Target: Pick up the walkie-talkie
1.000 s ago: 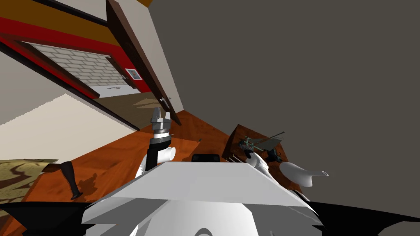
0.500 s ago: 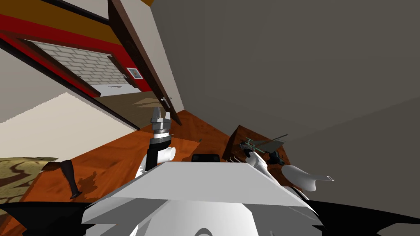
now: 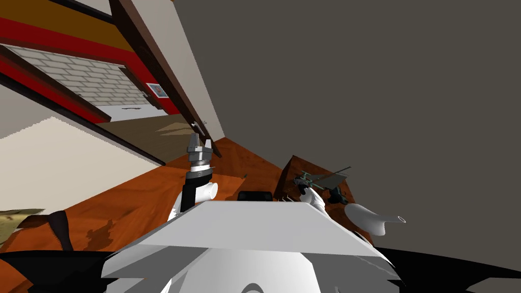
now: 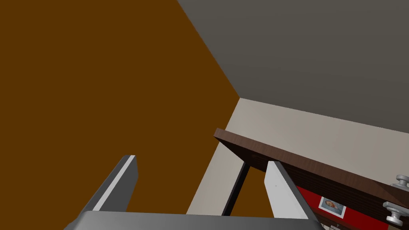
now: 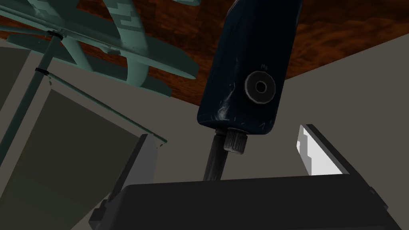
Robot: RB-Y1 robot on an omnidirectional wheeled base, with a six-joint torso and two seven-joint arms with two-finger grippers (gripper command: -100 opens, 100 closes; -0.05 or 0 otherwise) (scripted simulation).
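Dark blue walkie-talkie (image 5: 243, 68) lies on a brown table (image 3: 286, 175) at the robot's two o'clock, antenna toward the wide-open right gripper (image 5: 226, 133); it looks rigid, light and smooth, best pinched across its body, not the antenna; left gripper (image 4: 201, 159) also open.

Brown stand (image 5: 343, 24): walkie-talkie (image 5: 247, 68) (dark), teal model (image 5: 120, 52)
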